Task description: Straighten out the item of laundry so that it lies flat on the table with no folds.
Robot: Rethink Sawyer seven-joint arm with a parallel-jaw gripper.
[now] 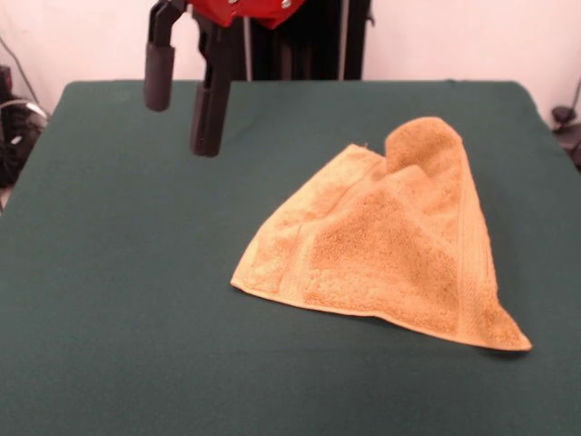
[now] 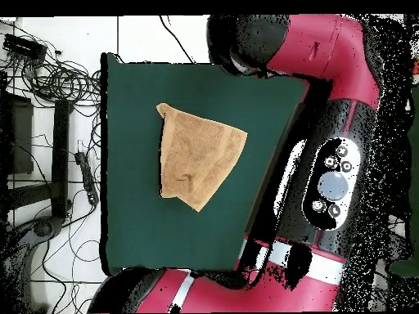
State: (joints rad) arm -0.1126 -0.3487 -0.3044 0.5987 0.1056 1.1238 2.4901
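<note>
The red and black arm (image 2: 327, 123) hangs its gripper (image 1: 184, 109) in the air, both dark fingers (image 1: 159, 77) spread apart, pointing down, holding nothing.

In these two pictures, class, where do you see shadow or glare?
Front view: soft, even light; the towel casts only a thin shadow along its near edge on the table, no glare. Overhead view: the arm shows bright highlights; the floor looks washed out.

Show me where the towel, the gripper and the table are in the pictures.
towel (image 1: 390, 263): front view, on its fluffy middle.
gripper (image 1: 183, 98): front view, midway between its two dark fingertips, above the table.
table (image 1: 109, 300): front view, on bare green cloth.
</note>
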